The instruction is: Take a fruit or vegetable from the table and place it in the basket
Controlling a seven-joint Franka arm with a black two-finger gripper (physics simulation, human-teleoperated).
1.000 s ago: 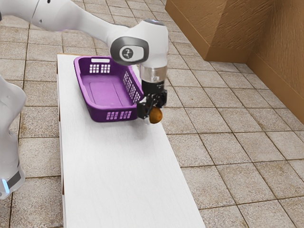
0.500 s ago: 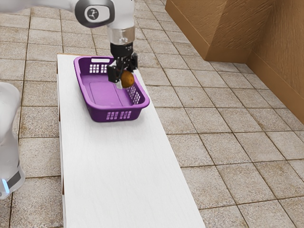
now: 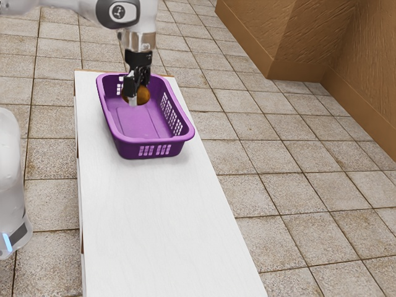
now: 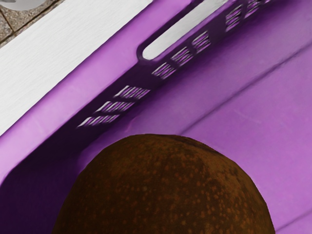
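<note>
At the exterior view's left edge stands a rounded white robot part point(image 3: 7, 167), with a short blue light strip point(image 3: 7, 241) low on it. Next comes the long white desk point(image 3: 154, 229), and on its far end the purple basket point(image 3: 154, 137), its walls pierced by small square holes. The white arm point(image 3: 74, 5) reaches in from the upper left; its joint carries an oval badge point(image 3: 119, 11) with a dark emblem, too small to make out. Below it hangs the black claw point(image 3: 137, 96), closed around a round orange-brown fruit point(image 3: 142, 94). The fruit is over the basket's interior, toward its far end; I can't tell whether it sits lower than the rim. In the wrist view, a basket wall with a long handle slot point(image 4: 178, 34) lies past the fruit. Farther right are the tiled floor point(image 3: 278, 185) and a brown wall point(image 3: 303, 37).

Compared with half a second ago, claw and fruit have moved toward the exterior view's left, away from the basket's right side wall, and slightly toward its far end. The basket and desk haven't shifted.
</note>
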